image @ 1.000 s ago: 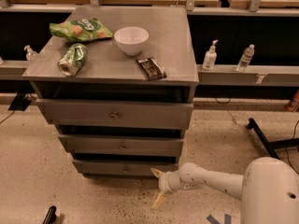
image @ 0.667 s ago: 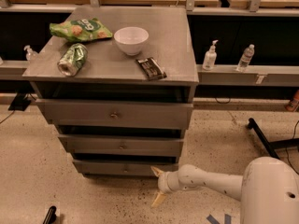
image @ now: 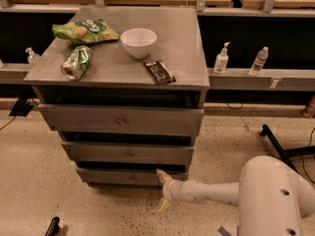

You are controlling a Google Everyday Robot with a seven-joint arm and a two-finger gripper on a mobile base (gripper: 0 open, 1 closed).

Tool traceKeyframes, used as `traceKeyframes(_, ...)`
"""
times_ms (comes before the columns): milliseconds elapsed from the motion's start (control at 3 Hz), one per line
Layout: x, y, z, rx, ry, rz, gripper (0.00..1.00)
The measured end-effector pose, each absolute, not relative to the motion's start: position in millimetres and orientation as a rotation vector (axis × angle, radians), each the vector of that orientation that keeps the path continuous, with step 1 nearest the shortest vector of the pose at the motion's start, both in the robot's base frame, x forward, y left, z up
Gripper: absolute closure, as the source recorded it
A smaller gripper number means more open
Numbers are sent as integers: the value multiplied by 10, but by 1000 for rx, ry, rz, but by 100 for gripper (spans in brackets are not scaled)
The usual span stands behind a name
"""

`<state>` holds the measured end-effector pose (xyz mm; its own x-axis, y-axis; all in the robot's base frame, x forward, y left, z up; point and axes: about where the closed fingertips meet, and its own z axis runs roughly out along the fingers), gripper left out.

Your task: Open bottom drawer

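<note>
Low at the near right corner of the cabinet, jaws are seen apart: one fingertip angled up, the other down toward the floor. Nothing is clamped. Gripper is held at the right end of the bottom drawer; upper tip is at the front's edge, contact cannot be confirmed. Knob is left of the gripper, apart from it. White arm is run right to the rounded robot body at near right. Bottom drawer is the lowest of three grey fronts, under the middle drawer and top drawer; dark gaps are shown above each. How far it is pulled out cannot be told. On the cabinet top are laid a white bowl, green snack bag, green can on its side, dark bar wrapper. On the ledge to the right, a pump bottle and water bottle are stood upright.
</note>
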<state>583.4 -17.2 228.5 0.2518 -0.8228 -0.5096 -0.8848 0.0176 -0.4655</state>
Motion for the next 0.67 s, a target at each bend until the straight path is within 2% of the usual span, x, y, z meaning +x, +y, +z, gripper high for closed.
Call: traceKeyframes(667, 6291, -113, 2265, -1821, 1511, -64, 0)
